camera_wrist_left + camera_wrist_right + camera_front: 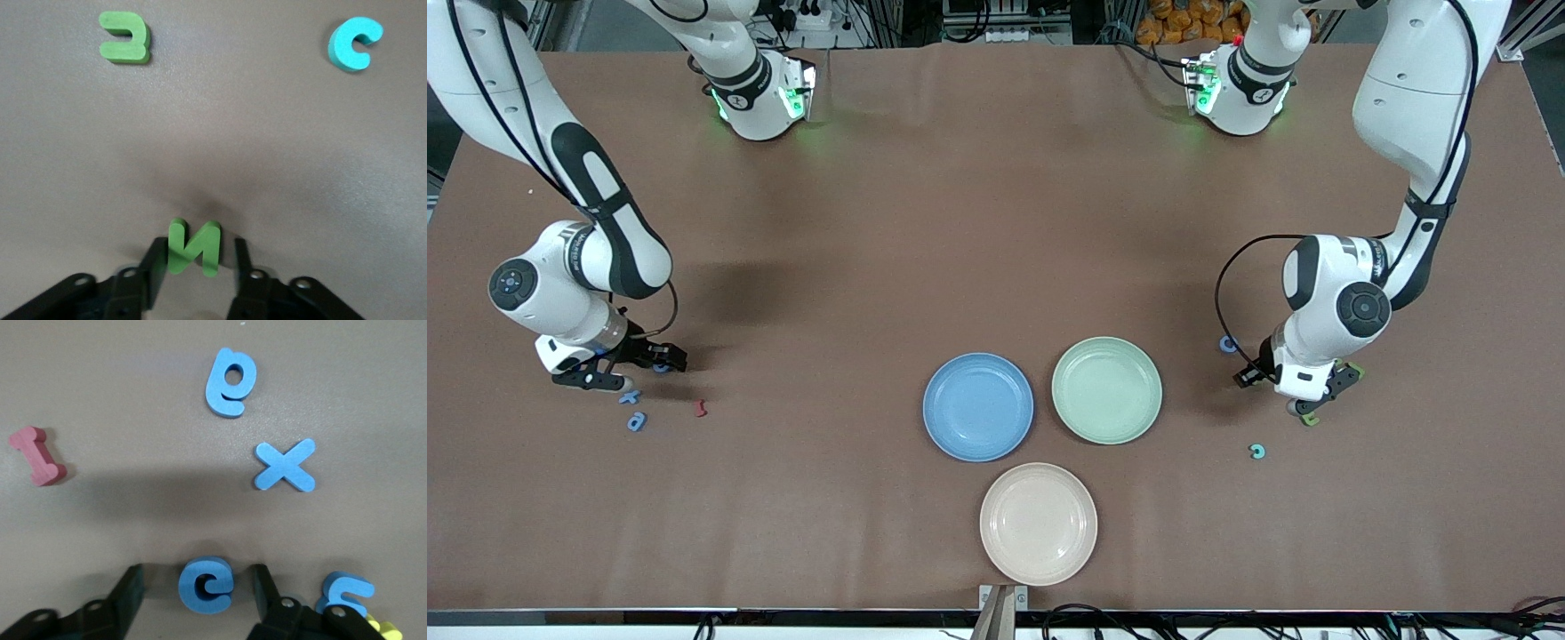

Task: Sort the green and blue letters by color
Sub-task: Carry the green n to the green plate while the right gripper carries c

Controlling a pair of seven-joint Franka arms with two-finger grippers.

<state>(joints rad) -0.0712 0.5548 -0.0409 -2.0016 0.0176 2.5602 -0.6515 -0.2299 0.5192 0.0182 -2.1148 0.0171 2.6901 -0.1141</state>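
- Pink plate (1039, 524): nearest the front camera, bare; it has no part in this sort and is best left alone.
- Teal C (355, 43): lies flat near the left arm's end of the table, nearer the camera than the left gripper. Its colour sits between blue and green, so its plate is a matter of judgement.
- Blue plate (978, 406) and green plate (1106, 389): side by side at mid-table, both bare, so no letter is sorted yet.
- Blue a (230, 381), blue x (285, 466) and dark red letter (38, 455): flat on the table, just nearer the camera than the right gripper. The red one stays put.
- Left gripper (194, 267): down at the table, its fingers (154, 267) part-open and straddling the green N (194, 247), which lies flat between them. Whether the pads already touch cannot be told. A good grip squeezes the sides squarely before lifting.
- Green letter (125, 37): flat on the table, well apart from the N, awaiting a later pick.
- Right gripper (200, 590): low at the table, jaws wide on either side of the blue c (206, 585), clear gaps on both sides. Centre it first, since another blue letter (347, 590) and a yellow piece (380, 630) crowd one finger.
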